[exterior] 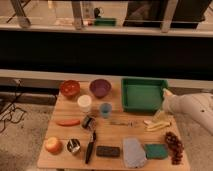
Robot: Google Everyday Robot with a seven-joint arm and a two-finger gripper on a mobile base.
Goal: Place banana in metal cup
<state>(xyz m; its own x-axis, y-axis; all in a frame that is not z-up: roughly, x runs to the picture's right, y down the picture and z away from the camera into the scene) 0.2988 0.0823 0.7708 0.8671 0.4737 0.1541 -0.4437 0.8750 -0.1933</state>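
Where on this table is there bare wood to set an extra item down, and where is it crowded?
Bare wood lies between the fork above and the black sponge and grey cloth below, and at the left edge between carrot and apple. The right end is crowded: banana, grapes, green sponge, with the claw just above the banana.

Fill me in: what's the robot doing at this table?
The robot's arm reaches in from the right, and its gripper hangs open just above the banana. The banana lies on the wooden table in front of the green tray and has not been lifted yet. The metal cup sits at the front left, next to the apple, well away from the banana.
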